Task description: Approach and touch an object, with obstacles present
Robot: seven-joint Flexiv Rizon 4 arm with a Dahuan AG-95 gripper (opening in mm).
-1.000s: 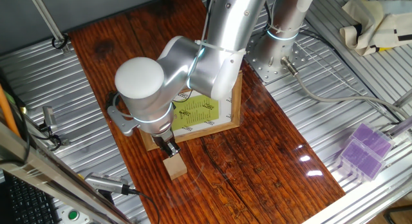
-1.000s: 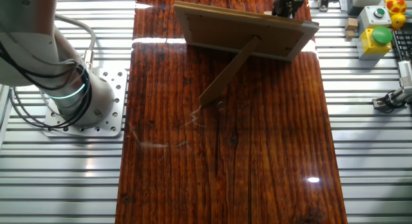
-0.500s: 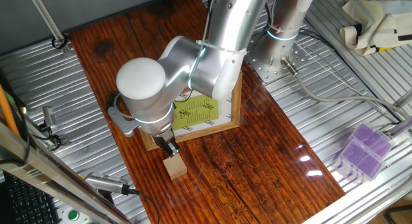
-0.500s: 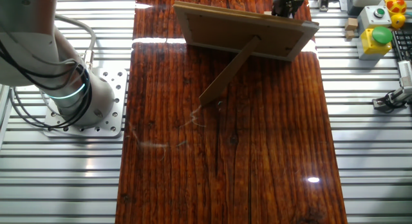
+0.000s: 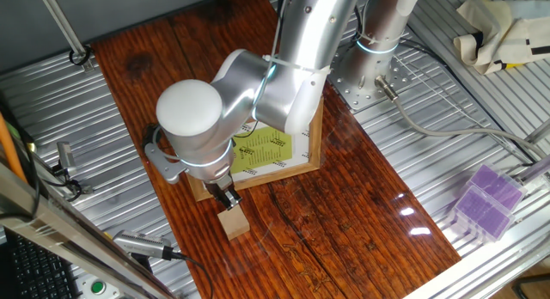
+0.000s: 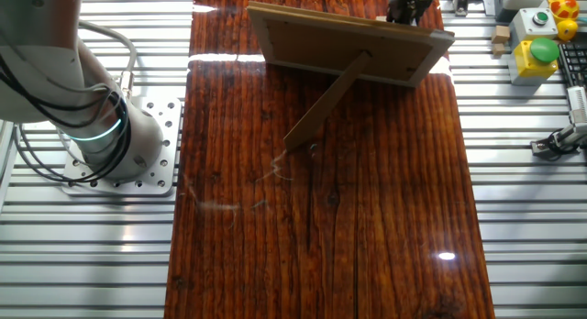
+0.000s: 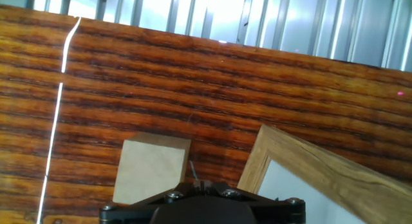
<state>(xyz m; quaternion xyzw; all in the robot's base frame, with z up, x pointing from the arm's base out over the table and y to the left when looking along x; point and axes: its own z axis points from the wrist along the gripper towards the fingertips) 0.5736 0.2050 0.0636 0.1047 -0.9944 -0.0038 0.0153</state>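
Gripper (image 5: 227, 198) pointing down over wooden cube (image 5: 233, 223), beside picture frame (image 5: 308, 149)

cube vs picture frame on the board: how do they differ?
Size: the cube is far smaller than the picture frame.
Shape: the cube is a plain solid block; the frame is a flat rectangle holding a yellow-green printed sheet.
Pose: the cube sits flat on the board; the frame leans on a rear strut.
Shared: both are light tan wood, close together near the gripper.

Small tan wooden cube (image 5: 232, 223) sits just beside the propped wooden picture frame (image 5: 284, 166)
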